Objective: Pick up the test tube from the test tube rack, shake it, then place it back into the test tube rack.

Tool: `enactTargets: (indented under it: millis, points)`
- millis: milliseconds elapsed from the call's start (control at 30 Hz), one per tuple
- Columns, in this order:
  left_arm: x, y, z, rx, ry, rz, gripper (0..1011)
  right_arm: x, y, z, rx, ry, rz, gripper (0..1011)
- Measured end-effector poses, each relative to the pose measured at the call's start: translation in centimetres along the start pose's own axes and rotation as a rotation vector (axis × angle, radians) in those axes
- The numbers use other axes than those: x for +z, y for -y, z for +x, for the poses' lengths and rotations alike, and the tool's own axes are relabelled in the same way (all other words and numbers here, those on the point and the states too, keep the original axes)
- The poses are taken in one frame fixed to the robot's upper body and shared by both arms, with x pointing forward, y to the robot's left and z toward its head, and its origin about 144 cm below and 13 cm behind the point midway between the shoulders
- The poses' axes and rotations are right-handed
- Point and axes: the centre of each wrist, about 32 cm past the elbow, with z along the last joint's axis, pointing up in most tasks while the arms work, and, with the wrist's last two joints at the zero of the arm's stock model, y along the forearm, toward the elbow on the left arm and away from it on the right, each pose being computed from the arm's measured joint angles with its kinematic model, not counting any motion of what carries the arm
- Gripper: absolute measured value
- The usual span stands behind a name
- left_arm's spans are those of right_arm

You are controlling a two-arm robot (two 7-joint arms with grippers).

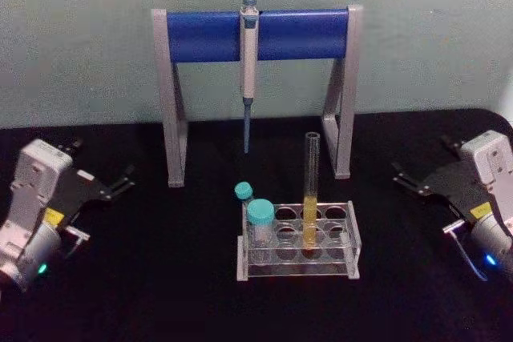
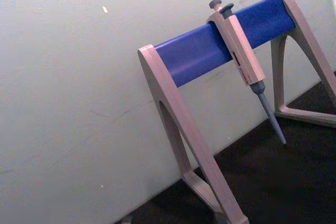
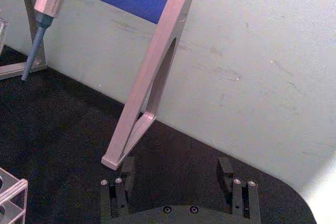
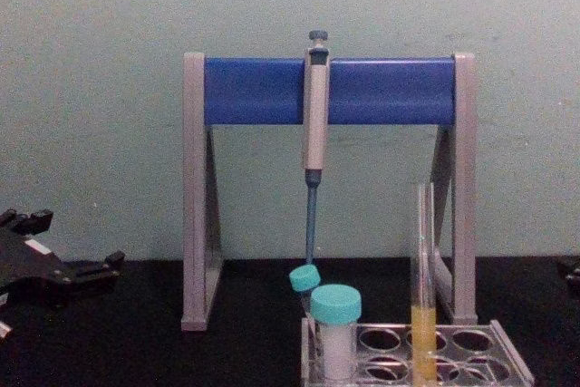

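The test tube is standing upright in the test tube rack, well apart to the left of the right gripper and even farther to the right of the left gripper. Both grippers are sitting low over the table, jaws spread wide and holding nothing. The nearer right gripper is likely best suited: coming in level, closing on bare glass above the liquid, and lifting straight up, clear of the teal-capped vials.

No text, brand or no. can be read. The left-arm sticker & right-arm sticker, both yellow, have print too small; same w/ red mark on the pipette.
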Motion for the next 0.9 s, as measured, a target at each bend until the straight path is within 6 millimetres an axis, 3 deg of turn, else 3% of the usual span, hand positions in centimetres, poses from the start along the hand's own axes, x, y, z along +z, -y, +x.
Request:
enactTargets:
  millis: [533, 900]
  points:
    - [0.0, 0.0, 0.0, 0.000, 0.000, 0.000, 1010, 0.4, 0.3, -0.2, 0.025, -0.008, 0.001, 1000]
    - [0.0, 0.0, 0.0, 0.000, 0.000, 0.000, 1010, 1.9, 1.2, -0.7, 0.136, -0.134, 0.006, 1000]
